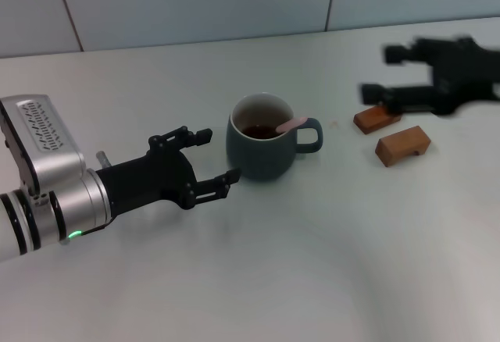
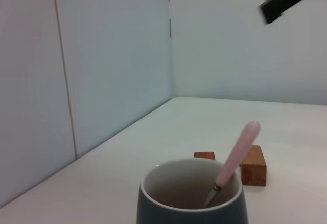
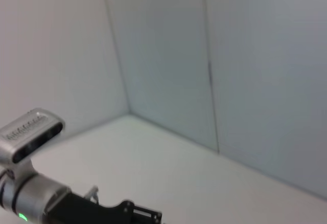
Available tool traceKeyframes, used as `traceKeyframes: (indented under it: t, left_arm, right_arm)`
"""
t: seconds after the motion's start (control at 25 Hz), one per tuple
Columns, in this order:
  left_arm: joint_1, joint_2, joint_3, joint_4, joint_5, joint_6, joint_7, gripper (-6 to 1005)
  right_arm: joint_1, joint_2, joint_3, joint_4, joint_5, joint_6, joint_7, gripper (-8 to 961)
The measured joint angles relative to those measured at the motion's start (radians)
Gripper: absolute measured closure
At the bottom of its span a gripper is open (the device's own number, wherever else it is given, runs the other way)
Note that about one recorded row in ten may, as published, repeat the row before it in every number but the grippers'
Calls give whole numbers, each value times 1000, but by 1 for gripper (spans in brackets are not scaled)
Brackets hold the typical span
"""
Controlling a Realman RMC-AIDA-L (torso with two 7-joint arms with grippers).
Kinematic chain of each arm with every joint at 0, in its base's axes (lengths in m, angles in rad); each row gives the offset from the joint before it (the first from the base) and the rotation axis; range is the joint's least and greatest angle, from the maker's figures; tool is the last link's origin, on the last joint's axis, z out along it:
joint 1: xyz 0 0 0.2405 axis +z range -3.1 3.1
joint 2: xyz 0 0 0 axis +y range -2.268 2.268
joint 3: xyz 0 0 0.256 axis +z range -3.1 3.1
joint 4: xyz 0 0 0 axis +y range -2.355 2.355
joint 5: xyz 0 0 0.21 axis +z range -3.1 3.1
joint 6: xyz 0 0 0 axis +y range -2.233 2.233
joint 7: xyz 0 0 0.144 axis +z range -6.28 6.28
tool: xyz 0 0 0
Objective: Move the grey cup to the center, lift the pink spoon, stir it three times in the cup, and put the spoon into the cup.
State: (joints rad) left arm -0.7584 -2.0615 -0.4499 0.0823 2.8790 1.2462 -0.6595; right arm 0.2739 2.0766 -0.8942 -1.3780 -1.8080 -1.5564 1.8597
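On the counter (image 1: 312, 248) the cup (image 1: 262, 148) stands mid-scene with the spoon (image 1: 291, 124) already leaning inside, so both released hands, left (image 1: 212, 158) just beside it and right (image 1: 380, 76) above the blocks (image 1: 391, 135), should retreat without nudging it.

Bare test bench, plain white tabletop (image 1: 312, 264), pale panelled walls (image 2: 112, 55), likely a lab

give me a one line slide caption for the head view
Pink spoon rests in the grey cup; open left tool sits beside it, right tool above two wooden blocks.
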Motion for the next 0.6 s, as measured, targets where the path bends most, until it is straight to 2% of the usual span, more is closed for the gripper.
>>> traceKeyframes:
  t: [0.12, 0.16, 0.2, 0.28, 0.6]
  left_arm:
    - [1, -1, -5, -1, 0, 0, -9, 194]
    - [1, -1, -6, -3, 0, 0, -11, 194]
    - [1, -1, -6, -3, 0, 0, -11, 194]
    - [1, -2, -7, -3, 0, -1, -16, 194]
    - [0, -3, -9, -4, 0, -1, -26, 194]
  right_arm:
    - [-39, -4, 62, 124, 35, -12, -132, 110]
    - [-40, -8, 99, 206, 19, -31, -201, 110]
    - [-40, -8, 99, 206, 19, -31, -201, 110]
    - [-31, -18, 113, 290, -18, -40, -252, 110]
    - [1, -15, 114, 390, -81, 6, -309, 110]
